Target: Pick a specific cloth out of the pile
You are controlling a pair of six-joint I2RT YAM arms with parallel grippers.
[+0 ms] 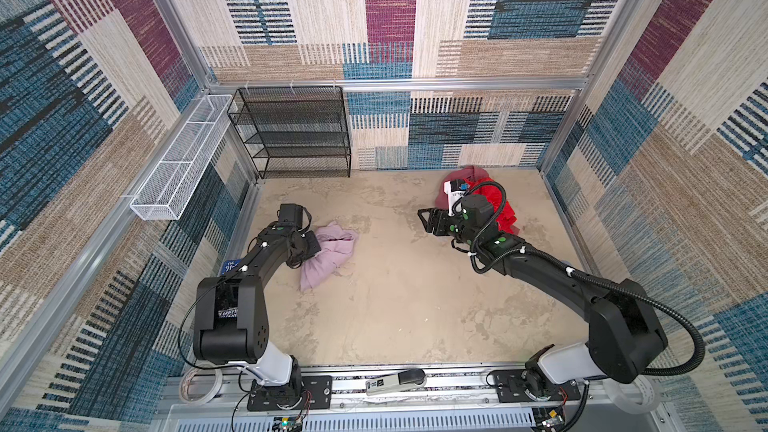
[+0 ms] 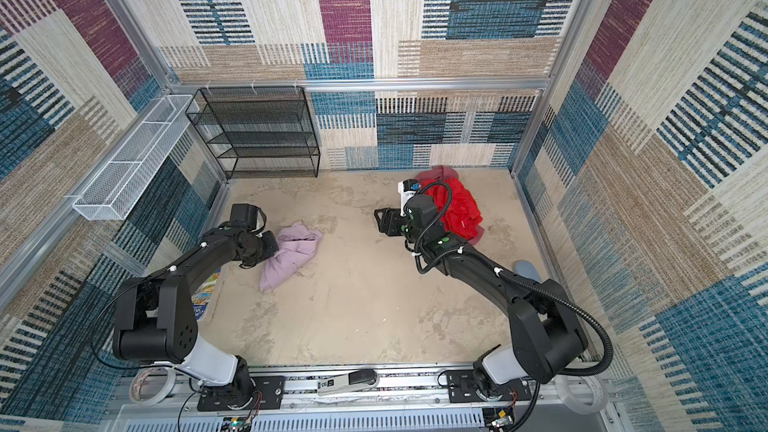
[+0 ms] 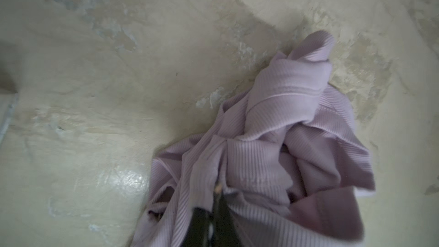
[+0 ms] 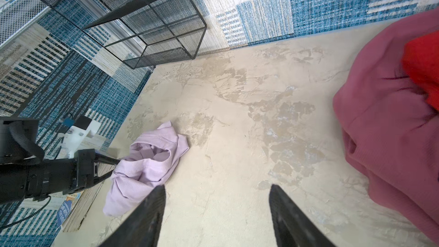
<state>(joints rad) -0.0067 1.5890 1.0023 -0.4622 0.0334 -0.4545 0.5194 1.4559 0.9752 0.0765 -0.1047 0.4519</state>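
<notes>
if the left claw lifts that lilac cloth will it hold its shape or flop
Probably floppy: the lilac cloth lies in soft crumpled folds on the table. Likely light, since it looks like a thin ribbed knit. Pinched at one edge by the shut left claw, it would likely hang and drag.

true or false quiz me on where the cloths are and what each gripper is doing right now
1. The left gripper is shut on the lilac cloth. True.
2. The red cloth lies on the dusty-rose cloth. True.
3. The lilac cloth lies on top of the red cloth. False: they are apart, with bare table between them.
4. The right gripper grips the red cloth. False: the right gripper is open and holds nothing.
</notes>
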